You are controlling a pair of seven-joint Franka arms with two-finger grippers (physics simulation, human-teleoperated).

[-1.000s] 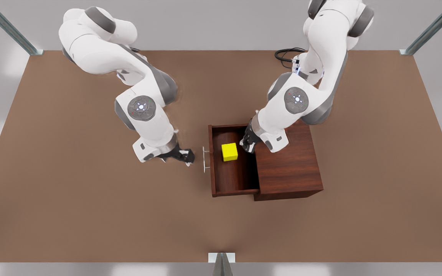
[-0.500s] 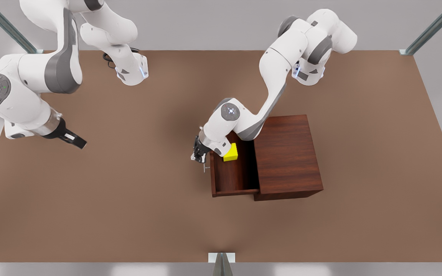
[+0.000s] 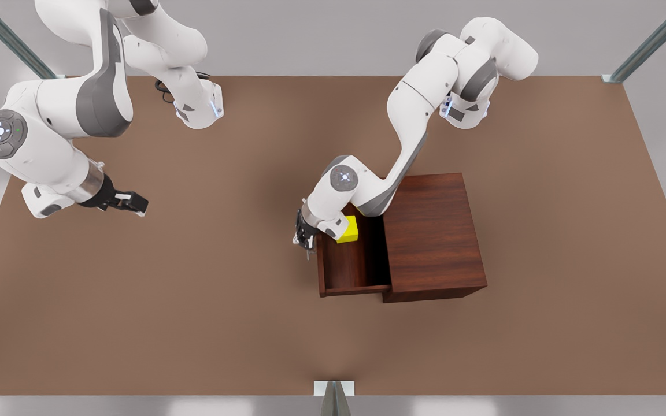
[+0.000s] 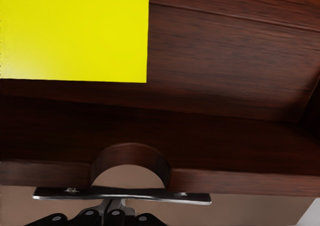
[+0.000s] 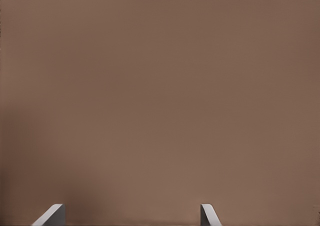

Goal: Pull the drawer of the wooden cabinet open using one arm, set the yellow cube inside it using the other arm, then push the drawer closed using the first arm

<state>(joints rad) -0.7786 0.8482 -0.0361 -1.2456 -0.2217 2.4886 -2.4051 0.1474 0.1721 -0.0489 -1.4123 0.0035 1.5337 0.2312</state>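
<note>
Left gripper [image 3: 305, 238] set at the thin silver bar handle [image 4: 122, 195], drawer open.
The small yellow cube [image 3: 349, 230] lies inside the dark wooden drawer [image 3: 351, 271], right of the handle, which runs near-to-far; whether the left fingers are closed cannot be told. The right gripper [image 3: 130, 203] waits far left over the brown desk [image 3: 223, 323], fingers spread.

Bare bench [image 5: 160, 95] is seen ahead of the right gripper's [image 3: 136, 203] spread jaws; the left gripper's [image 3: 303, 238] jaws are blocked ahead by the drawer [image 3: 351, 263] front.

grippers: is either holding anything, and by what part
The left gripper is at the drawer's handle; a grip cannot be told. The right gripper, open, holds nothing.
</note>
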